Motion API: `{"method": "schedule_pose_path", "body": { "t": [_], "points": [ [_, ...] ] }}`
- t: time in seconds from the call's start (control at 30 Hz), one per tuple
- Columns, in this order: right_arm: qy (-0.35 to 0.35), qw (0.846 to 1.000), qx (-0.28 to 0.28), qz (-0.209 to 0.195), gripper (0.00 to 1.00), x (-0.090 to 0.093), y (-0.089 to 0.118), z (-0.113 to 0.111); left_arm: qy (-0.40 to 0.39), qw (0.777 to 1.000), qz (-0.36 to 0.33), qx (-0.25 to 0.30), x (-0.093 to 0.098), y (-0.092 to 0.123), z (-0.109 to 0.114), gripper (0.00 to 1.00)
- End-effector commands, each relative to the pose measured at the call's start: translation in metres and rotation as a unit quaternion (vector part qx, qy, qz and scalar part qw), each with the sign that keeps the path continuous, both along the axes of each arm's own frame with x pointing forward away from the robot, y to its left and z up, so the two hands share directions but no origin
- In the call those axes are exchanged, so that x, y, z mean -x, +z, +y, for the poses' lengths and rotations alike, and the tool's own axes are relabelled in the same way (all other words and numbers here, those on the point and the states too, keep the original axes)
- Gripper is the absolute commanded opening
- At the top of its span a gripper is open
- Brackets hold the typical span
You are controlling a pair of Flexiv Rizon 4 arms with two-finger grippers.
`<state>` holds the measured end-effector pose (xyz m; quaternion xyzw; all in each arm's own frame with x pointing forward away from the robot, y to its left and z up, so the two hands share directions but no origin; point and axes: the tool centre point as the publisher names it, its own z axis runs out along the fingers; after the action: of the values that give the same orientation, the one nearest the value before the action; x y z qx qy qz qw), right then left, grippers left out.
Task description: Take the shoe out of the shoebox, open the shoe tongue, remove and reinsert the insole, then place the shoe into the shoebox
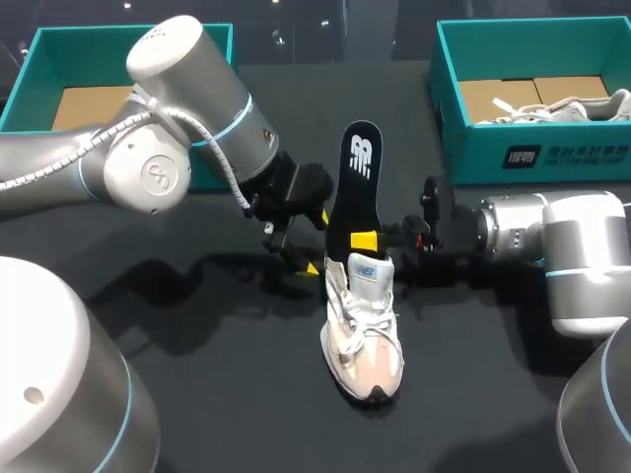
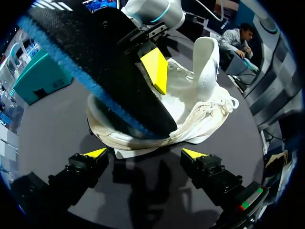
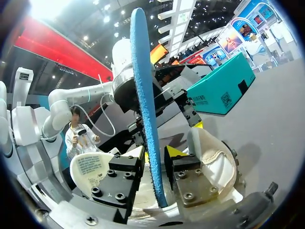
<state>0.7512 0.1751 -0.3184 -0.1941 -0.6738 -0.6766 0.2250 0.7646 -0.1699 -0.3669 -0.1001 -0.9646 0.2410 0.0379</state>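
A white and beige shoe (image 1: 363, 335) stands on the dark table, toe toward me. A black insole (image 1: 357, 187) with a blue underside rises steeply out of its opening. My right gripper (image 1: 367, 239) comes in from the right and is shut on the insole just above the collar. In the right wrist view the insole's blue edge (image 3: 147, 95) runs up between the two fingers of that gripper (image 3: 155, 164), with the shoe (image 3: 212, 162) below. My left gripper (image 1: 296, 246) hangs open to the left of the shoe's heel. In its own view the open left gripper (image 2: 147, 153) holds nothing, and the shoe (image 2: 195, 114) and insole (image 2: 95, 67) lie ahead.
A teal shoebox (image 1: 449, 128) at the back right holds another white shoe (image 1: 552, 108). A second teal box (image 1: 35, 69) stands at the back left behind my left arm. Bare black table lies in front of the shoe.
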Motion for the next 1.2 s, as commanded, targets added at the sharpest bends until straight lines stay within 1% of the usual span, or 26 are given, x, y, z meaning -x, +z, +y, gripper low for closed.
{"method": "schedule_pose_path", "body": {
  "t": [0.03,0.27,0.47,0.53,0.57,0.6,0.73,0.87,1.03,1.13,1.2],
  "points": [
    [0.003,1.0,0.005,-0.004,0.29,-0.001,0.006,0.0,0.0,1.0,0.0,-0.001,0.0,0.0,0.0,1.0],
    [0.011,1.0,0.01,-0.022,0.31,-0.005,0.019,0.004,0.0,1.0,0.0,-0.001,0.0,0.0,0.0,1.0],
    [0.016,0.999,0.018,-0.037,0.29,-0.013,0.03,0.01,0.0,1.0,0.0,-0.001,0.0,0.0,0.0,1.0],
    [0.015,0.999,0.021,-0.039,0.24,-0.017,0.033,0.011,0.0,1.0,0.0,-0.001,0.0,0.0,0.0,1.0],
    [0.011,0.999,0.025,-0.04,0.15,-0.018,0.033,0.012,0.0,1.0,0.0,-0.001,0.0,0.0,0.0,1.0],
    [0.01,0.999,0.031,-0.038,0.0,-0.02,0.032,0.012,0.0,1.0,0.0,-0.001,0.0,0.0,0.0,1.0],
    [0.005,0.999,0.041,-0.019,0.0,-0.018,0.02,0.009,0.0,1.0,0.0,-0.001,0.0,0.0,0.0,1.0],
    [-0.002,0.999,0.053,0.005,0.0,-0.01,0.005,0.004,0.0,1.0,0.0,-0.001,0.0,0.0,0.0,1.0],
    [-0.009,0.998,0.059,0.031,0.0,0.001,-0.007,-0.002,0.0,1.0,0.0,-0.001,0.0,0.0,0.0,1.0],
    [-0.01,0.997,0.067,0.036,0.0,0.008,-0.012,-0.004,0.0,1.0,0.0,-0.001,0.0,0.0,0.0,1.0],
    [-0.008,0.997,0.062,0.034,0.0,0.011,-0.013,-0.004,0.0,1.0,0.0,-0.001,0.0,0.0,0.0,1.0]
  ]
}}
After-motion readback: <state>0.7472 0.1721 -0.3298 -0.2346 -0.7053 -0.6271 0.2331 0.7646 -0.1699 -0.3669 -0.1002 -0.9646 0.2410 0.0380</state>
